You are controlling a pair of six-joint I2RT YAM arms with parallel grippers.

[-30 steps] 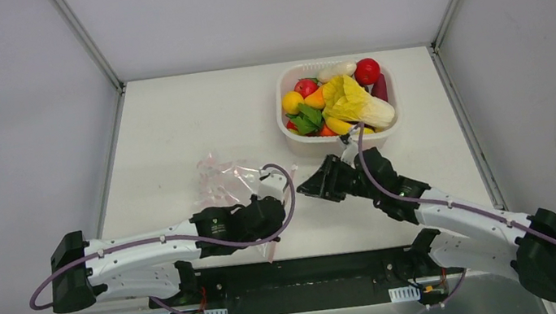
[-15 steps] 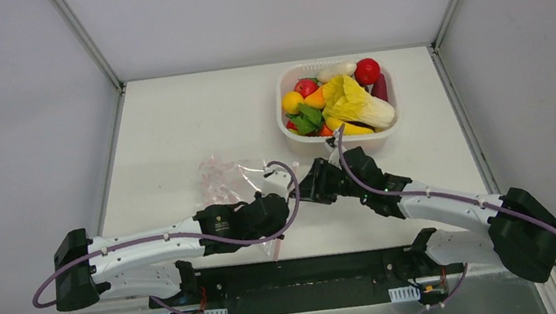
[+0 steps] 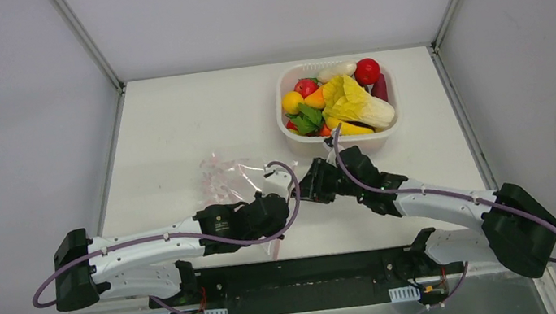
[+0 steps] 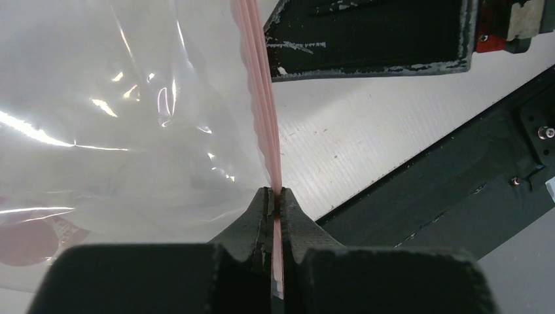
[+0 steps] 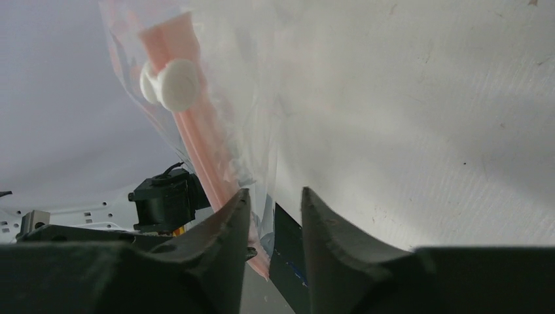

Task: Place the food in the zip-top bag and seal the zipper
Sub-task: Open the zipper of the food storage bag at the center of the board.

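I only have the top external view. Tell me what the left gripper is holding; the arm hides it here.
Observer: In the left wrist view, the left gripper is shut on the zipper, the pink strip pinched between its fingers.
Operator: Report the right gripper.
Observer: Its wrist view shows the right gripper open, jaws apart.
Operator: Say what lies ahead of it.
Observer: The zip-top bag edge, with a white knob on the pink strip beyond the fingertips.

I'm seeing open bench (image 3: 171, 123) stretching across the far left; the basket (image 3: 284, 123) is blocking the far right, and the bag (image 3: 220, 180) is crowding near centre.
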